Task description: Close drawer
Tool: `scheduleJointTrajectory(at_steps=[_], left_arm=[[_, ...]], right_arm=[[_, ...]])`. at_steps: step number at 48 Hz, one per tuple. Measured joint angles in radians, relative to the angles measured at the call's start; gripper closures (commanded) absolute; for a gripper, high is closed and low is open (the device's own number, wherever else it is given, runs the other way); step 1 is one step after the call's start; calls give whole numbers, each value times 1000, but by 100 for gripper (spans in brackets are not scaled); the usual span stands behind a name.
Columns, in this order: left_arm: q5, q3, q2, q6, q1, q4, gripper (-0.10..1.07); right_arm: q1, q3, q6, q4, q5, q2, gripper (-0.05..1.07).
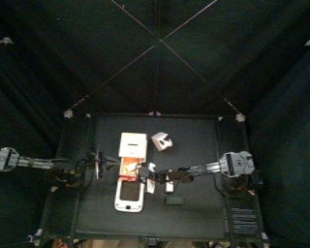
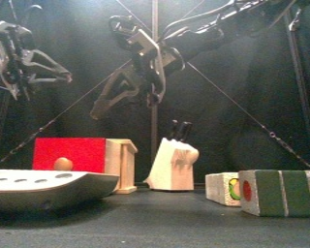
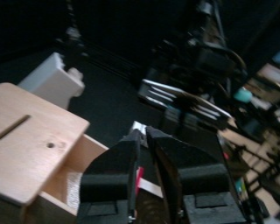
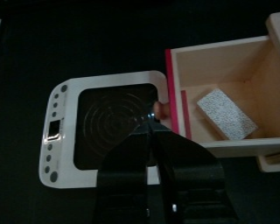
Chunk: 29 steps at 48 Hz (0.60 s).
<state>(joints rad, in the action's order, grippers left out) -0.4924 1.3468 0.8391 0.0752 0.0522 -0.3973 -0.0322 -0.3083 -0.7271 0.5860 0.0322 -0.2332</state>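
The drawer (image 4: 213,79) stands pulled out of the pale cabinet (image 1: 132,145). Its orange-red front (image 2: 70,155) carries a round wooden knob, and a speckled white pad (image 4: 227,112) lies inside it. My right gripper (image 4: 156,122) is shut, with its tips right beside the drawer's red front and over the white slab. In the top view the right gripper (image 1: 147,174) reaches across to the drawer's side. My left gripper (image 3: 140,140) is open and holds nothing, hovering next to the cabinet (image 3: 31,131). In the front view the left gripper (image 2: 22,63) hangs high at the left.
A flat white slab (image 4: 108,131) with a grey panel lies in front of the drawer, low at the front view's left (image 2: 42,186). A pale knife block (image 1: 162,142) with black-handled knives stands beside the cabinet. Coloured blocks (image 2: 267,191) sit at the front right.
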Motion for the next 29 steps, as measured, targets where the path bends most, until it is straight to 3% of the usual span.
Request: scheduleJointTrajectory(at_steps=[13,21,29], left_arm=[[34,-95,-89,-3,230,-164,51],[144,-192,-190,-2,379,-218,51],[241,-313,-334,-3,469,-242,52]], right_arm=[[0,11,-2,71,-9,2,71],[0,35,-8,101,0,2,71],[-2,64,-11,94,9,-18,71]])
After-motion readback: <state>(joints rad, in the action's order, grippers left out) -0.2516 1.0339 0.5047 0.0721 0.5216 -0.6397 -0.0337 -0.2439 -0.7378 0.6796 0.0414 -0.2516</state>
